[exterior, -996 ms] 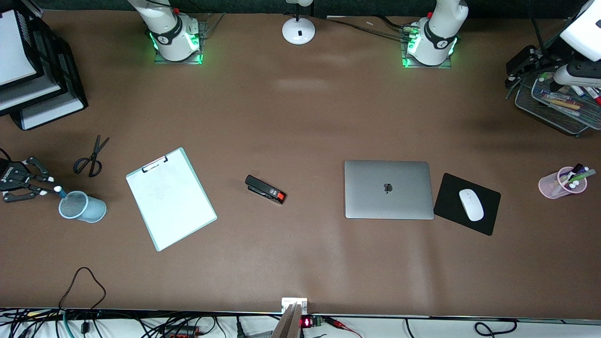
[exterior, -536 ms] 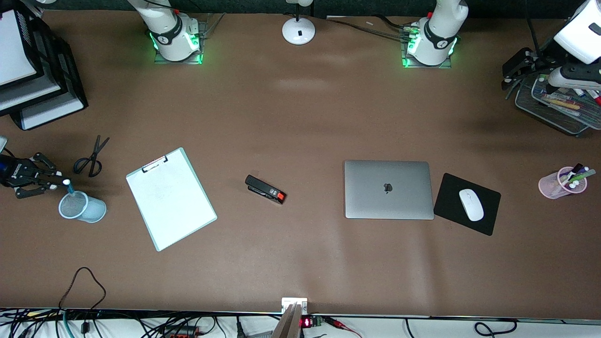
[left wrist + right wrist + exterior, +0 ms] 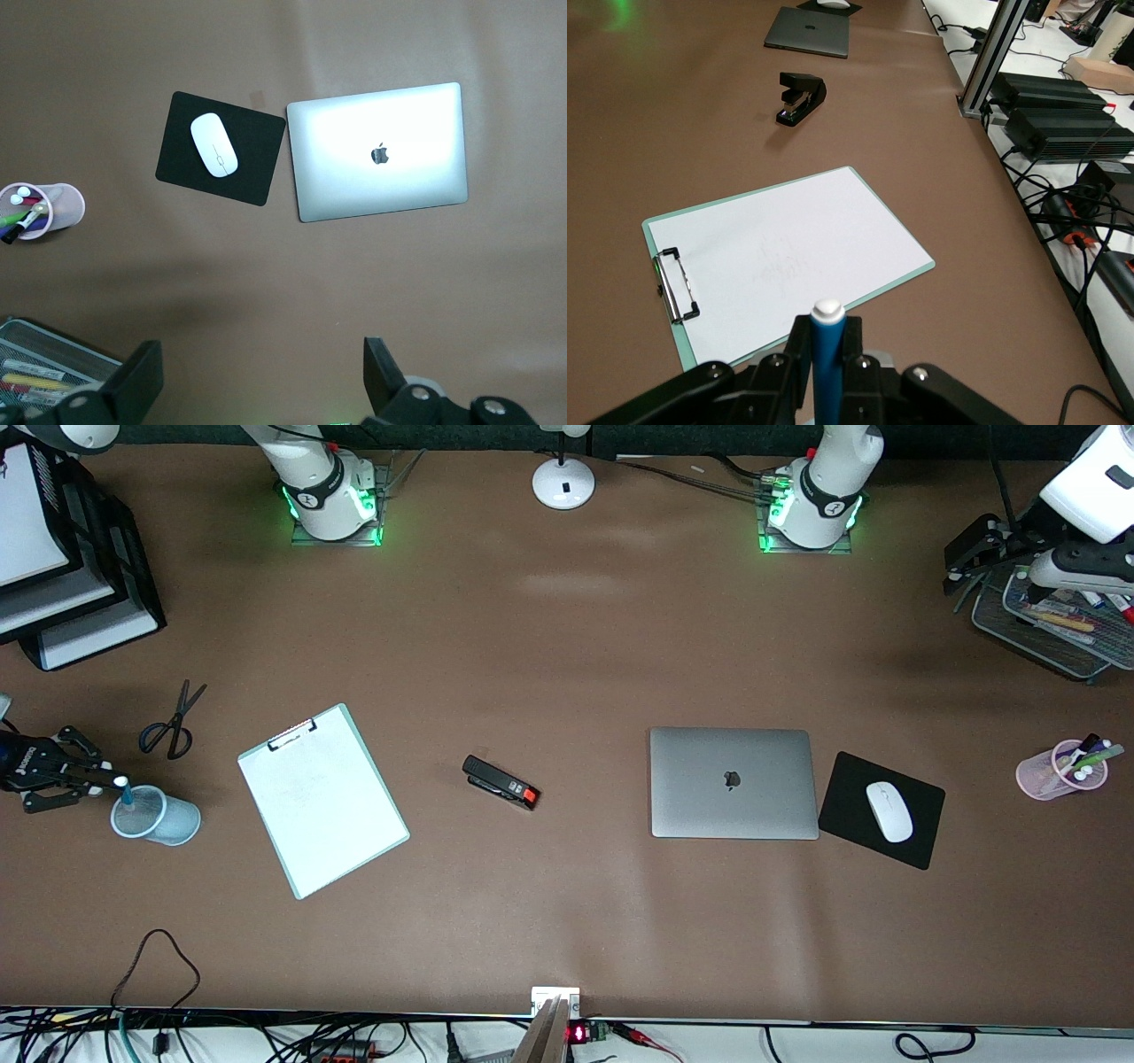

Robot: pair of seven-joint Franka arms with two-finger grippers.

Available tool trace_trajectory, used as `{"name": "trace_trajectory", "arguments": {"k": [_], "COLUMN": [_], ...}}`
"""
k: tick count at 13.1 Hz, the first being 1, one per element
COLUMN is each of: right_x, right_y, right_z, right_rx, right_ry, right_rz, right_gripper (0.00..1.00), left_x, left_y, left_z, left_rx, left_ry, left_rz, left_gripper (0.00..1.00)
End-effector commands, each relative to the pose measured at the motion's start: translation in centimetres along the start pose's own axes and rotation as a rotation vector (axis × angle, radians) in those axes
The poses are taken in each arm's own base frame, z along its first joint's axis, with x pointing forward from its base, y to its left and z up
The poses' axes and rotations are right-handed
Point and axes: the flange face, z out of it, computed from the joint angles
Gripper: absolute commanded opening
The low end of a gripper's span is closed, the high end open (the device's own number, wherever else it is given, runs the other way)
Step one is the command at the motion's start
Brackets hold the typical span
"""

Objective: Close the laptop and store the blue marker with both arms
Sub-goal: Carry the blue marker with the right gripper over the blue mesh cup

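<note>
The laptop [image 3: 733, 782] lies shut, lid up with its apple logo, beside the black mousepad; it also shows in the left wrist view [image 3: 381, 150] and the right wrist view [image 3: 808, 31]. My right gripper [image 3: 93, 779] is shut on the blue marker [image 3: 125, 790], white end up, over the mouth of a pale blue mesh cup [image 3: 164, 819] at the right arm's end of the table. The right wrist view shows the marker [image 3: 828, 354] clamped between the fingers of the right gripper [image 3: 827, 335]. My left gripper [image 3: 959, 576] hangs open and empty beside the black mesh tray [image 3: 1045, 642]; its open fingers frame bare table in the left wrist view [image 3: 261, 376].
A clipboard [image 3: 322, 800] and a stapler [image 3: 501, 782] lie between the cup and the laptop, scissors behind the cup. A mouse [image 3: 889, 811] sits on the mousepad [image 3: 921, 846]. A pink pen cup [image 3: 1059, 771] stands near the left arm's end. Stacked paper trays [image 3: 106, 593] stand in a corner.
My right gripper has shifted slightly and turned, bringing the marker more upright over the cup's mouth. My left gripper has drifted a little beside the mesh tray.
</note>
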Motion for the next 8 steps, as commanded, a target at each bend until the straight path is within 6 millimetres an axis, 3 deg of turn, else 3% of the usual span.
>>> {"name": "trace_trajectory", "arguments": {"k": [1, 8], "right_x": [-0.8, -3.1], "right_y": [0.3, 0.0], "right_z": [0.3, 1.3], "right_rx": [0.005, -0.011], "right_ry": [0.015, -0.001], "right_rz": [-0.025, -0.02], "right_gripper": [0.0, 0.01], "left_x": [0.1, 0.3], "left_y": [-0.6, -0.6], "left_z": [0.2, 0.7], "left_rx": [-0.01, -0.001], "left_ry": [0.001, -0.018], "left_rz": [0.014, 0.013], "left_gripper": [1.0, 1.0]}}
